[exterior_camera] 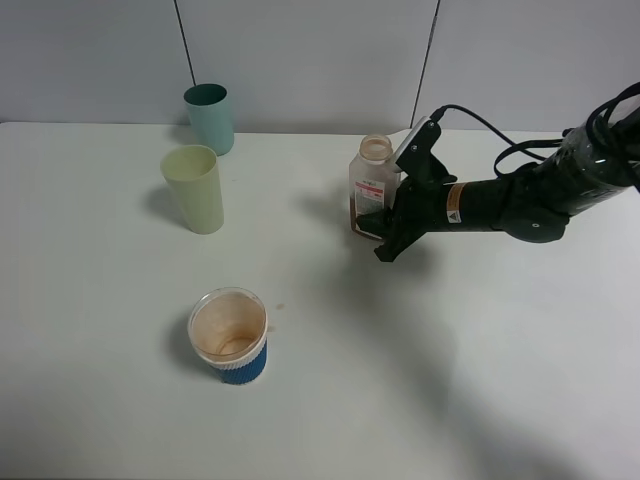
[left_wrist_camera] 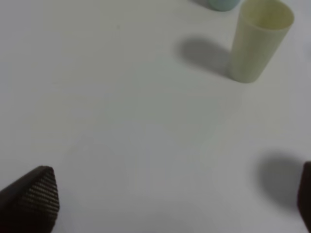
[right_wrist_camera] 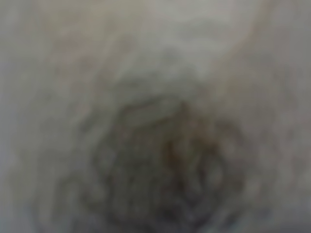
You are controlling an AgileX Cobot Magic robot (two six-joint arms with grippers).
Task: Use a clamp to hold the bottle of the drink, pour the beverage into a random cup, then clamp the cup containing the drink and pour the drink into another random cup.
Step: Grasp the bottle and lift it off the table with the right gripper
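The bottle [exterior_camera: 373,180] stands upright right of the table's middle, capless, with its white-and-red label facing forward. A little brown beverage [exterior_camera: 356,214] shows at its base. My right gripper [exterior_camera: 379,233] reaches in from the right and is shut on the bottle's lower half; the right wrist view is filled by a blurred close-up of the bottle [right_wrist_camera: 155,145]. The pale yellow-green cup [exterior_camera: 195,188] [left_wrist_camera: 257,41] stands at the left, the teal cup [exterior_camera: 210,118] [left_wrist_camera: 221,4] behind it. My left gripper [left_wrist_camera: 177,204] hangs open over bare table, nothing between its fingertips [left_wrist_camera: 34,201].
A short stained cup with a blue ribbed sleeve [exterior_camera: 229,335] stands near the front, left of the middle, with a small brown drop beside it. The white table [exterior_camera: 480,380] runs to a grey wall at the back.
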